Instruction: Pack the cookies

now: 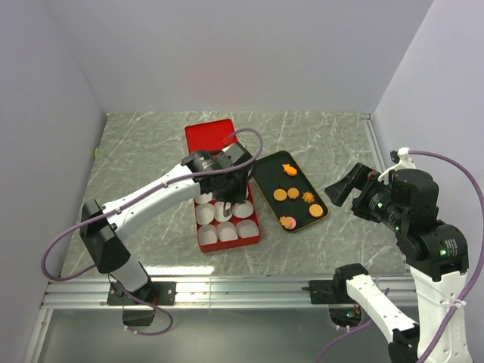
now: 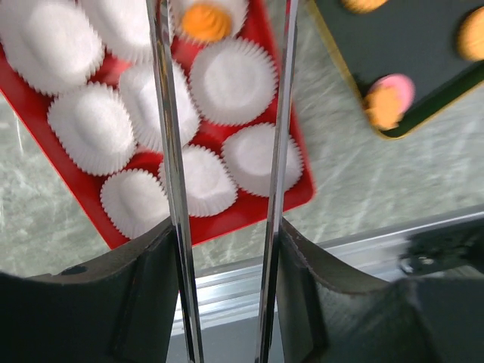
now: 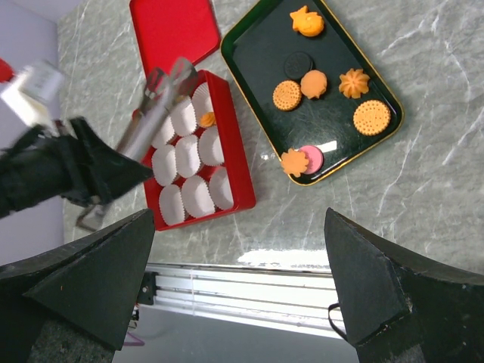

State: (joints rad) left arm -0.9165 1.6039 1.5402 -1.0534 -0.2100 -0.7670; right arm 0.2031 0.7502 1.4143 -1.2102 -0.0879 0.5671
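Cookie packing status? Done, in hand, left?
Done: one orange cookie sits in a paper cup of the red box. In hand: nothing; left gripper open over the box, right gripper open, off to the side. Left: the other cookies on the black tray.

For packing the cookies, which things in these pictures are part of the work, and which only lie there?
Part of the job:
- cookies
- tray under them
- box
- cups
- one cookie already in a cup

Only lying there:
- lid, beside the box
- rail
- cable
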